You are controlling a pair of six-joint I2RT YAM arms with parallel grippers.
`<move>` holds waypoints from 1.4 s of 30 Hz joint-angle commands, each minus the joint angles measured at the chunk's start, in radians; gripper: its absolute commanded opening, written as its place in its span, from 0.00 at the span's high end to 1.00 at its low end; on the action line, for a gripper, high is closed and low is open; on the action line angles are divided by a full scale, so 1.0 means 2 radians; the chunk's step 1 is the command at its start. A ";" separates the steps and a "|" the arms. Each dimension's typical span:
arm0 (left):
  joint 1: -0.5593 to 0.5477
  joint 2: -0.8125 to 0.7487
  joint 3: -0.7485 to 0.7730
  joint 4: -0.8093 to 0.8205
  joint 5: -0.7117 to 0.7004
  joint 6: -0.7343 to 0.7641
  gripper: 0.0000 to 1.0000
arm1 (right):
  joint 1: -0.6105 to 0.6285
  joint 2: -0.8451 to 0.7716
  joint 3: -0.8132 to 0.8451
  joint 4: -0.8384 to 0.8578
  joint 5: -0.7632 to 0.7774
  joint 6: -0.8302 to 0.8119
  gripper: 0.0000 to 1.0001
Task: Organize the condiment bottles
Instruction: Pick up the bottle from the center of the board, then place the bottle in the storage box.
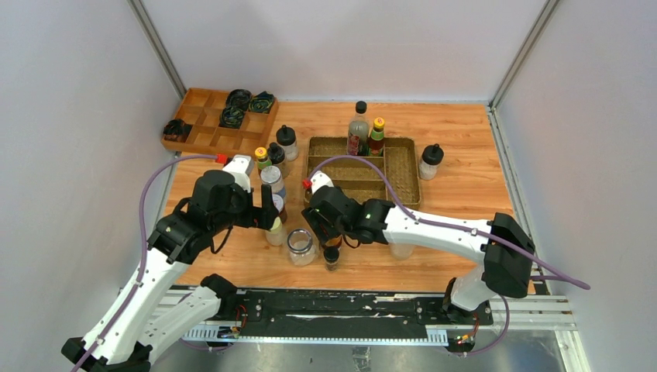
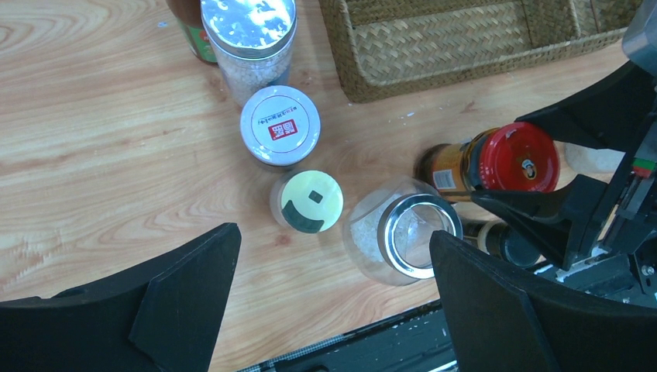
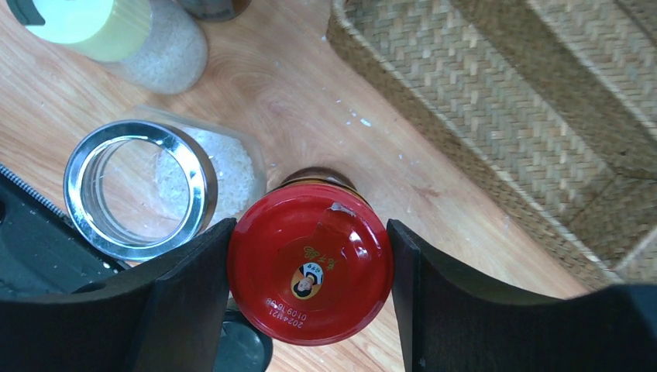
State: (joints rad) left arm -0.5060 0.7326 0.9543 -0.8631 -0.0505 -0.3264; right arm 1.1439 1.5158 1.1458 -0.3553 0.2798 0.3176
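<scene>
A wooden compartment box (image 1: pixel 209 124) holding dark coils sits at the desk's far left corner. Just right of it, a cluster of condiment bottles stands left of centre. The left gripper (image 2: pixel 331 240) hovers above the near end of this cluster with its fingers spread wide, holding nothing. Under it, from far to near, stand a silver-lid jar (image 2: pixel 249 23), a white-lid jar (image 2: pixel 280 125) and a yellow-cap shaker (image 2: pixel 311 201). An open glass jar (image 2: pixel 364 232) with a silver rim is just right of the shaker.

Right of that jar and close to the desk's near edge, the right gripper (image 3: pixel 310 232) has one finger pressed to each side of the cap of a red-capped jar (image 3: pixel 310 263). Whether the jar's base rests on the desk cannot be seen. A small dark bottle (image 1: pixel 331 258) stands just beside it, nearer the edge.

Behind, a woven tray (image 1: pixel 399 167) holds a black-capped clear bottle (image 1: pixel 358 128) and a yellow-capped red bottle (image 1: pixel 376 136) at its far side. A black-cap shaker (image 1: pixel 430 161) stands just right of the tray.
</scene>
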 commanded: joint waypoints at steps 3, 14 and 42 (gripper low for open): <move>0.003 -0.004 -0.003 -0.001 0.010 0.001 0.01 | -0.023 -0.016 0.085 -0.016 0.047 -0.039 0.71; 0.003 -0.005 0.001 -0.002 0.013 0.004 0.01 | -0.133 0.072 0.301 -0.049 -0.004 -0.081 0.73; 0.003 0.002 0.001 -0.007 0.013 0.007 0.01 | -0.276 0.301 0.504 -0.026 -0.088 -0.128 0.75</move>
State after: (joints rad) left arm -0.5060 0.7319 0.9539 -0.8700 -0.0334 -0.3256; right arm 0.6060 2.1059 2.0914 -0.4854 0.1211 0.0891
